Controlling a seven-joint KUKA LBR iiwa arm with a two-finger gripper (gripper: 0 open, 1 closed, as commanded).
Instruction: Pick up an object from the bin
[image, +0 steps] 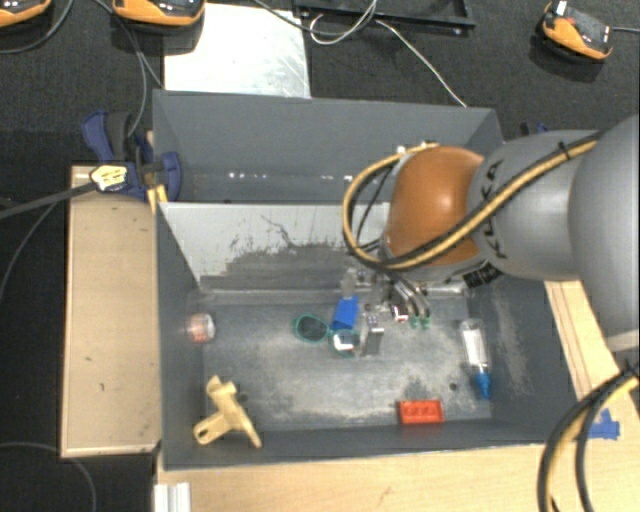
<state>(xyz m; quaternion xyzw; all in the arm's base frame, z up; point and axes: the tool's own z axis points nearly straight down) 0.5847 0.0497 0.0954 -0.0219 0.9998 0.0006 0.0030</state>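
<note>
The gripper (365, 328) sits low beside a small blue block (345, 314) in the middle of the bin (280, 385), open or closed I cannot tell, seemingly about to grasp, which calls for a firm squeeze, then a lift.

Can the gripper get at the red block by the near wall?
Probably yes: the red block lies alone, nothing over it, and the gripper hangs nearby; the near wall may crowd it.

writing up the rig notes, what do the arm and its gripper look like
The arm is thick, rounded and light grey, with black lettering near its wrist. A glossy orange-brown dome cover caps the wrist. Black and yellow cables loop around that cover. The gripper is small, of bare silver metal.
</note>
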